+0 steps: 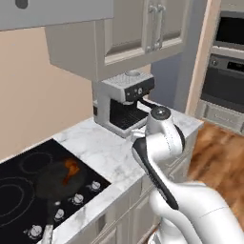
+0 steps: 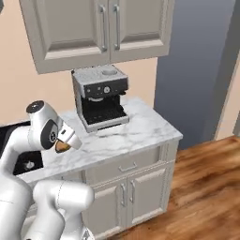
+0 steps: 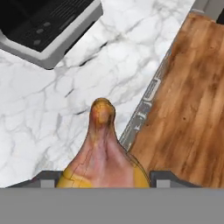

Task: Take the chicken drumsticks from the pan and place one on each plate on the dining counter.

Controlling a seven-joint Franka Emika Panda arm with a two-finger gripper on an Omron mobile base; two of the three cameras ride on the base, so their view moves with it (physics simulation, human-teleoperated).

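My gripper is shut on one golden-brown chicken drumstick, whose narrow end points away from the hand. It hangs above the marble counter's edge, with wood floor beyond. From the right base view the held drumstick peeks out under the white hand, over the counter beside the cooktop. The black pan sits on the cooktop at lower left, with another orange drumstick lying in it. The plates and the dining counter are out of view.
A silver coffee machine stands at the back of the marble counter, under wall cabinets. The black cooktop has knobs along its front. Wood floor lies to the right, and wall ovens stand beyond.
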